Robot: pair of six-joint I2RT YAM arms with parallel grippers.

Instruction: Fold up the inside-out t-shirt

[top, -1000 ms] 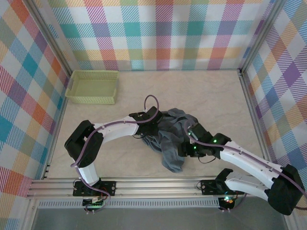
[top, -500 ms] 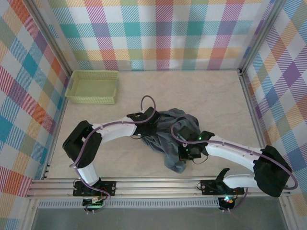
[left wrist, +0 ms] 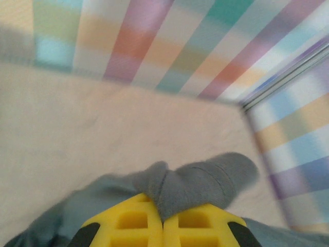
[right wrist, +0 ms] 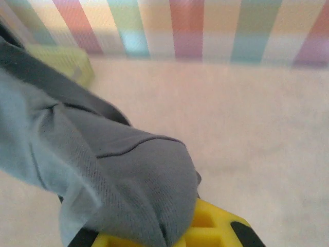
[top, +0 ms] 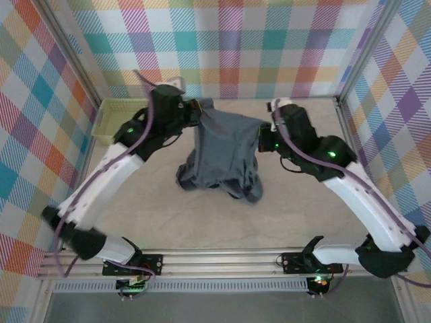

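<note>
My L claw (top: 197, 113) and R claw (top: 264, 141) each pinch the t-shirt (top: 225, 151), frame center. Cloth hangs spread btw them.

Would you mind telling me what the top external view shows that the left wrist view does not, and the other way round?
Top external: both arms raised, the left gripper and right gripper holding the t-shirt spread between them, with the green basket partly hidden by the left arm. Left wrist: a close look at yellow pads shut on a bunched fold of cloth. Shared: the grey shirt, the table and the plaid walls.
</note>
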